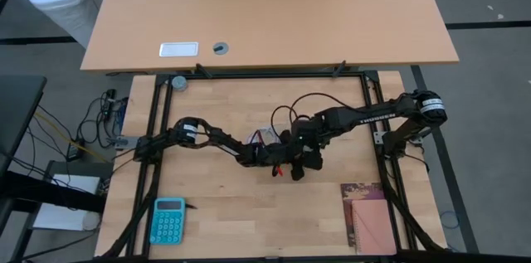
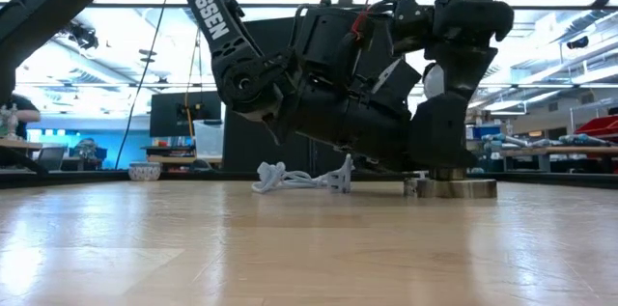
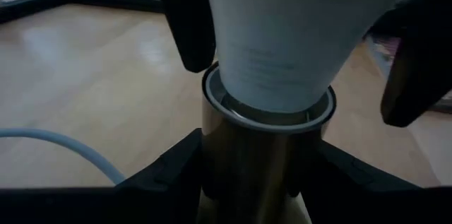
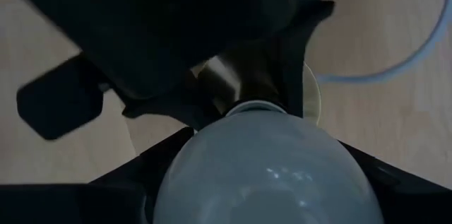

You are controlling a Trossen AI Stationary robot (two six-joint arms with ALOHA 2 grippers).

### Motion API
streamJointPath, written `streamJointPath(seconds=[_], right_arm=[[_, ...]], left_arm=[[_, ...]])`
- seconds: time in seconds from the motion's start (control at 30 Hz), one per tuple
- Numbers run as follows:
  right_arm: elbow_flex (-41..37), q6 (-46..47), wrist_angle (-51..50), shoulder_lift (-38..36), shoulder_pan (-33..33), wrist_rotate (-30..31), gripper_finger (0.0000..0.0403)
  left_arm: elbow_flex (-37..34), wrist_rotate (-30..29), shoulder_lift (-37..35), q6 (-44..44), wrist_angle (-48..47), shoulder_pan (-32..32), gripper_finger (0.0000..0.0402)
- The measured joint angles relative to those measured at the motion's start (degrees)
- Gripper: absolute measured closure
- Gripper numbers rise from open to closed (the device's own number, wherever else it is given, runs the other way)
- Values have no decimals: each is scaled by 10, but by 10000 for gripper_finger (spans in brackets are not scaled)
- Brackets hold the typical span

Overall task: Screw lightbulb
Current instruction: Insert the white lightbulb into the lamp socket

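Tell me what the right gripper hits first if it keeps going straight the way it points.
Right gripper points down at the table, its fingers around the bulb. Pushed on, the bulb would press further into the socket just beneath it, which the left gripper holds.

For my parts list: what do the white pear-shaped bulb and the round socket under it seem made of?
The white pear-shaped bulb: frosted glass or plastic, matte with faint glints; I cannot tell which. The round socket: probably brushed metal, brassy-silver with a shiny rim.

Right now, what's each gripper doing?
Left gripper: shut on the socket.
Right gripper: shut on the lightbulb, which sits in the socket.
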Motion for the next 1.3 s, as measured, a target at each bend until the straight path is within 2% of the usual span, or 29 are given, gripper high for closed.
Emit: streamJointPath(seconds=[0.13, 0.33, 0.77, 1.13, 1.3], right_arm=[[0, 29, 9, 0, -3, 3, 144], [-1, 65, 24, 0, -13, 2, 141], [-1, 23, 33, 0, -15, 3, 138], [-1, 10, 41, 0, -15, 2, 90], [0, 5, 41, -3, -15, 2, 85]], left_arm=[[-1, -44, 1, 0, 6, -9, 204], [-1, -78, 1, -6, 18, -15, 204], [-1, -71, 1, 2, 12, -15, 204], [0, -68, 1, 2, 10, -15, 204], [0, -67, 0, 2, 10, -15, 204]])
